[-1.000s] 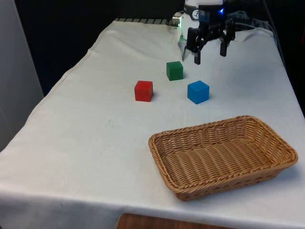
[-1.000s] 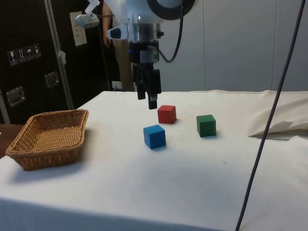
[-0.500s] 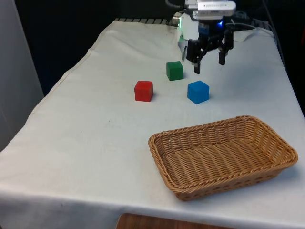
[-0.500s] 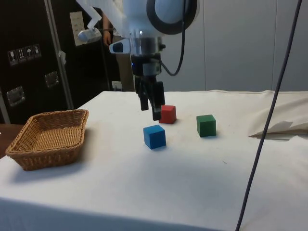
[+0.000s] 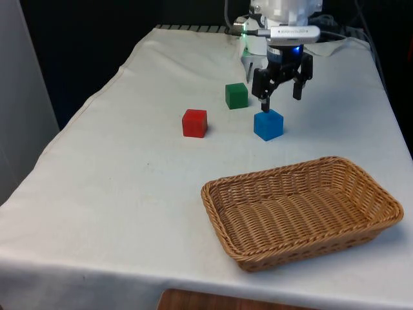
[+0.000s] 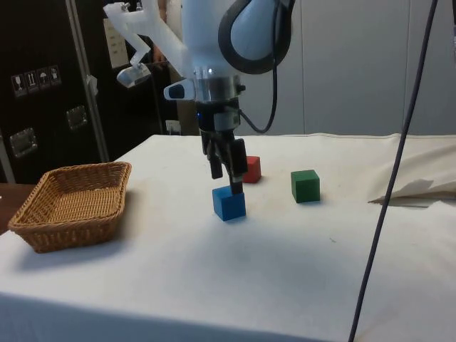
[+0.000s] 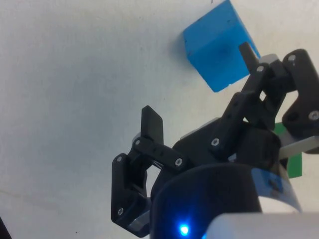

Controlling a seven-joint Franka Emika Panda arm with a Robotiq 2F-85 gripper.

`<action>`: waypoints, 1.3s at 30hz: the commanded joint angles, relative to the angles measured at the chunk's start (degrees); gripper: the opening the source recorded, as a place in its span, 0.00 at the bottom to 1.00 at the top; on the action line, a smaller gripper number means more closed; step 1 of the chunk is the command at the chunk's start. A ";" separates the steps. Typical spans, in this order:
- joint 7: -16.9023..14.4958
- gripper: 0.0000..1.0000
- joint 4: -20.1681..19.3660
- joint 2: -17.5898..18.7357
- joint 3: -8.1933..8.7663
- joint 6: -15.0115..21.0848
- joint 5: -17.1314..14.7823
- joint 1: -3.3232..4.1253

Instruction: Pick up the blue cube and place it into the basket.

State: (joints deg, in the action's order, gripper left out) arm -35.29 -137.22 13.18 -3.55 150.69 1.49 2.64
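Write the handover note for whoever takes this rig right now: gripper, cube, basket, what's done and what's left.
Gripper: open, empty, low beside the blue cube, one finger over its top, so not yet centred on it.
Blue cube: on the cloth, near the green cube and red cube.
Basket: empty, at the table's near end.
Done: approach.
Left: centre, grasp, lift, carry, drop in the basket.

Gripper (image 5: pixel 279 99) lowered toward blue cube (image 5: pixel 268 124) (fingers spread), one fingertip over it.

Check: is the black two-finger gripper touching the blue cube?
Cannot tell. In the wrist view one finger of the open gripper overlaps the blue cube; neither contact nor gap shows plainly.
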 commanded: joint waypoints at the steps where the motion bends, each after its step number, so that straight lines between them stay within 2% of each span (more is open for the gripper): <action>1: 0.46 1.00 -0.06 -0.17 0.29 0.11 0.57 0.11; 4: 0.00 1.00 0.00 -0.06 0.06 0.00 0.00 -0.06; 9: -0.80 1.00 0.63 0.92 0.80 0.23 0.29 -0.29; 20: -1.78 1.00 2.52 3.38 2.12 0.29 0.69 -0.23; 29: -2.06 1.00 2.52 3.44 1.89 -0.06 0.00 -0.34; 35: -2.06 1.00 2.69 5.10 1.95 1.15 0.11 -0.34; 36: -2.06 1.00 2.58 4.53 1.89 0.23 0.00 -0.34; 37: -1.95 1.00 2.81 5.56 2.06 1.43 0.29 -0.29; 39: -1.83 1.00 2.86 5.96 2.12 1.66 0.40 -0.23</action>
State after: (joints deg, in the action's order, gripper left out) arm -37.36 -134.30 18.91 -1.66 151.72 1.49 2.29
